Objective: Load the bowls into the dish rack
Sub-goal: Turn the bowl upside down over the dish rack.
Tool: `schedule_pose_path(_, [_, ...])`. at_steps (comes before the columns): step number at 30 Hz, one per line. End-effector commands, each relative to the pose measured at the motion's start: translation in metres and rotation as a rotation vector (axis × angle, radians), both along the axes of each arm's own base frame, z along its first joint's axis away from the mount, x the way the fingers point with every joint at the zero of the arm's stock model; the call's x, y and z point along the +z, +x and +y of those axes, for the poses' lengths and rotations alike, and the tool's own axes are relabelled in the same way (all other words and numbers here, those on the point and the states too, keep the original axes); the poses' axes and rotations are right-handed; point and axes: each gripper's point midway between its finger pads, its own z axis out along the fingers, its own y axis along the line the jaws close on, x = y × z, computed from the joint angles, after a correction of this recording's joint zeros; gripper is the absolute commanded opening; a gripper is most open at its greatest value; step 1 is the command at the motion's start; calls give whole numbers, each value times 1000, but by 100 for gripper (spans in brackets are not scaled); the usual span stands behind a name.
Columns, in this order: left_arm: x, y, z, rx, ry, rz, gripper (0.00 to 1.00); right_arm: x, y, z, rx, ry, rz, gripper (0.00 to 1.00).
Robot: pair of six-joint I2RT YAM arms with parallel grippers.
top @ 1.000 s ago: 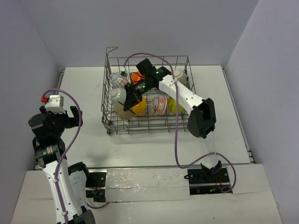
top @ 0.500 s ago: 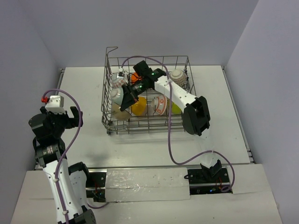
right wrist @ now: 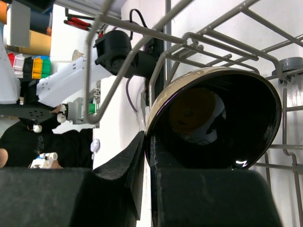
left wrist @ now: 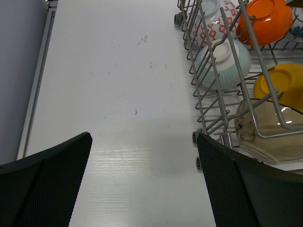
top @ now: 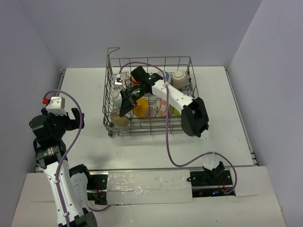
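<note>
While both arms sit in my overhead view, the biggest thing I see is the white table. On its far half stands the dish rack, a grey wire basket with a raised wire loop at its far left corner. My right arm crosses above the rack from the near right corner and dips into its left side. The left arm stands well apart from the rack, over bare table to its left.

Inside the rack, an orange bowl, a yellow bowl, a pale teal bowl and a red-and-white patterned bowl lean among the tines. A white-patterned bowl sits in the far right corner. The black bowl, tan outside and glossy black within, is tipped on edge in the near left corner.

The right gripper is pinched nearly closed on that bowl's rim, one finger inside and one outside. The left gripper gapes fully wide with nothing between its fingers.

Small coloured tags at the upper left of the right wrist view are too blurred for me to read.
</note>
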Motion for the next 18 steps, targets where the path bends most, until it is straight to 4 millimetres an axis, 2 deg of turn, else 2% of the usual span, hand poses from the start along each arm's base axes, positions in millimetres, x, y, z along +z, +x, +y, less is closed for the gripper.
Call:
schedule_pose_path(1, [6,3,-3,-28,-4,-28,99,23,-7,8,45,73,-30,0])
schedule_pose_path(9, [6,3,-4,-31,-4,-30,99,15,-13,15,72,71,-50,0])
schedule_pose_path(18, [4,3,-5,-35,-7,-27,99,5,-7,19,59,47,-67,0])
